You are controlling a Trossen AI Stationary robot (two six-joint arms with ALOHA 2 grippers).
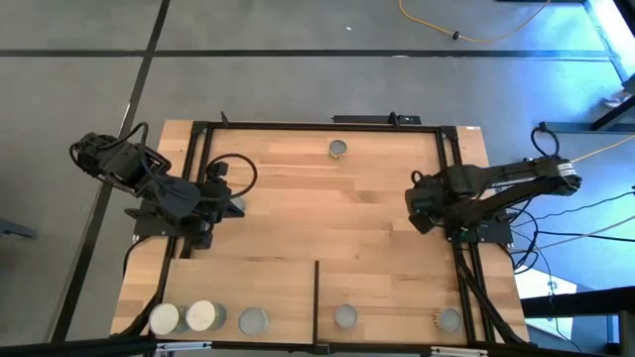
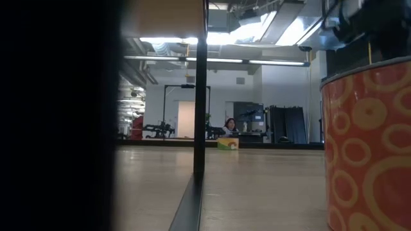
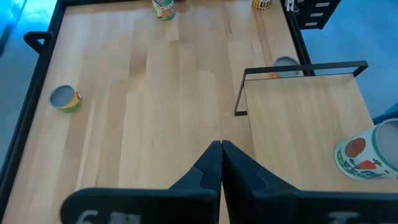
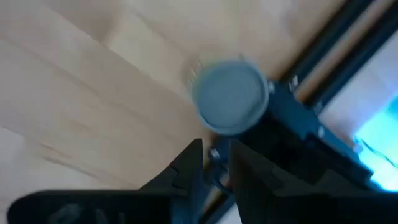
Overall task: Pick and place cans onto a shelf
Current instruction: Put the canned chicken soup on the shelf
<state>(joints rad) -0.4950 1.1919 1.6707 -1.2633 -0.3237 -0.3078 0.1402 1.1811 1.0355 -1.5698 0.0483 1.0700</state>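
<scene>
Taking the high view as a clock face, the left gripper point(image 1: 226, 205) hangs at the 9 o'clock side of the tabletop point(image 1: 327, 218). Its fingers point(image 3: 211, 168) are pressed together with nothing between them. The right gripper point(image 1: 421, 206) is at the 3 o'clock side, close to the black frame point(image 1: 448, 188). In its wrist view its fingers point(image 4: 189, 165) stand slightly apart with a narrow gap and hold nothing. Just past their tips a grey-topped can point(image 4: 231, 96) stands upright against the frame, blurred. In the high view this can cannot be made out under the arm.

The shelf point(image 1: 248, 283) fills the 7 o'clock corner, with its thin black upright edge point(image 1: 316, 297) at about 6 o'clock. Three cans stand on it in a row along the near side. Two are whitish-topped cans point(image 1: 164, 317) point(image 1: 201, 315) that touch or nearly touch. A grey-topped one point(image 1: 253, 319) stands just beside them.

On the tabletop past the upright, toward 5 o'clock, stands another grey-topped can point(image 1: 344, 316). Well apart from it, a can with a yellowish rim point(image 1: 448, 319) stands near the 5 o'clock corner. A lone can point(image 1: 337, 149) sits at 12 o'clock by the far rail.

The left wrist view shows a patterned can point(image 3: 367, 155) on the shelf board point(image 3: 298, 124). The low view is crowded by an orange can with pale rings point(image 2: 366, 147), and a person point(image 2: 229, 125) sits far off in the room.
</scene>
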